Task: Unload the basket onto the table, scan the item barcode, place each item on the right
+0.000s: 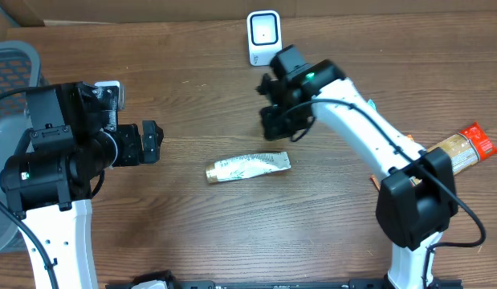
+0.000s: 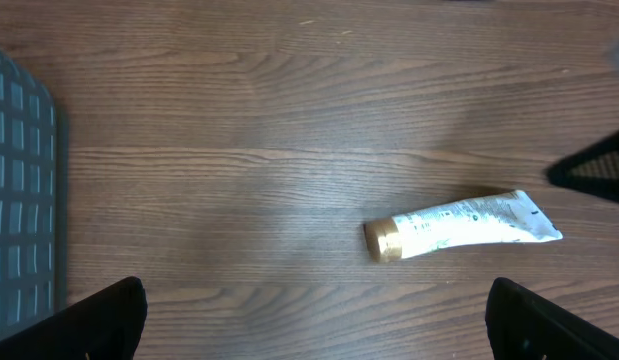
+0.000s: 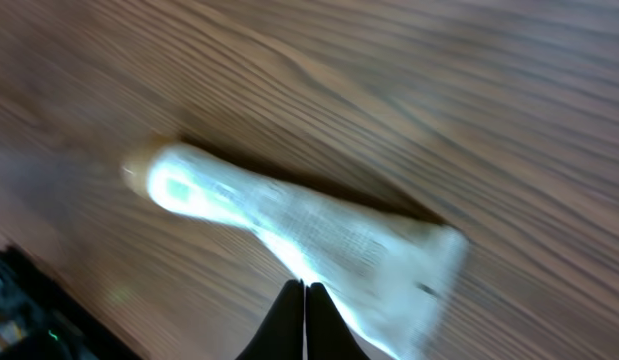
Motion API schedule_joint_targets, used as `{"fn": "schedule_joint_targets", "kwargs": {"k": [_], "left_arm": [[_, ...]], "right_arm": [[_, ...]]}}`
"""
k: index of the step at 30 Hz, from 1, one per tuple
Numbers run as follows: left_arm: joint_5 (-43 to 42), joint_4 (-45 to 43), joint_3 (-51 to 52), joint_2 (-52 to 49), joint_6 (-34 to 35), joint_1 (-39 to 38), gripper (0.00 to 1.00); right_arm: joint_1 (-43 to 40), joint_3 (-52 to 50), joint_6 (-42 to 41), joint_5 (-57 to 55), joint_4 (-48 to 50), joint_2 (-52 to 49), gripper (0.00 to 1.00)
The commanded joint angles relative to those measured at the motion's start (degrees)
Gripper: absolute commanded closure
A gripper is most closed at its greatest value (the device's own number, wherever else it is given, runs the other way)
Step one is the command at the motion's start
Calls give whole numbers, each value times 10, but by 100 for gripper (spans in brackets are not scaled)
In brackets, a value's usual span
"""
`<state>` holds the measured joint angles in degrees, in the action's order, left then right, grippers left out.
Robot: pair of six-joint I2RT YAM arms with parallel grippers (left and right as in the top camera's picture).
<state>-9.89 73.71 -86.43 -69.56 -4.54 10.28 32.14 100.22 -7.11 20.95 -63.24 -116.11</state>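
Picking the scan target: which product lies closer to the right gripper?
The white tube with the gold cap, in the middle; the red-and-gold package lies at the right edge.

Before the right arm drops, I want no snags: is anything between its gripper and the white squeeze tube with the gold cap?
Nothing visible. The right gripper, jaws shut, hangs close over the white squeeze tube with the gold cap; only bare wooden table lies around it. The jaws would have to open first.

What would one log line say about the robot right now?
tube: flat on table, unheld | right gripper: shut, empty, near tube | left gripper: open, apart | scanner: at far edge
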Motion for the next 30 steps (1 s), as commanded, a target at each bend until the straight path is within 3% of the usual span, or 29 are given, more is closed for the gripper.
{"fn": "schedule_joint_targets", "kwargs": {"k": [1, 4, 8, 25, 30], "left_arm": [[-6, -2, -9, -2, -6, 3, 0], [-6, -2, -9, -2, -6, 3, 0], [-6, -2, -9, -2, -6, 3, 0], [-6, -2, -9, -2, -6, 3, 0], [-6, -2, -9, -2, -6, 3, 0]], "right_arm": [[41, -26, -105, -26, 38, 9, 96], [70, -59, -191, -84, 86, 9, 96], [87, -88, -243, -111, 117, 9, 96], [87, -192, -318, -51, 165, 9, 96], [87, -199, -307, -30, 172, 9, 96]]}}
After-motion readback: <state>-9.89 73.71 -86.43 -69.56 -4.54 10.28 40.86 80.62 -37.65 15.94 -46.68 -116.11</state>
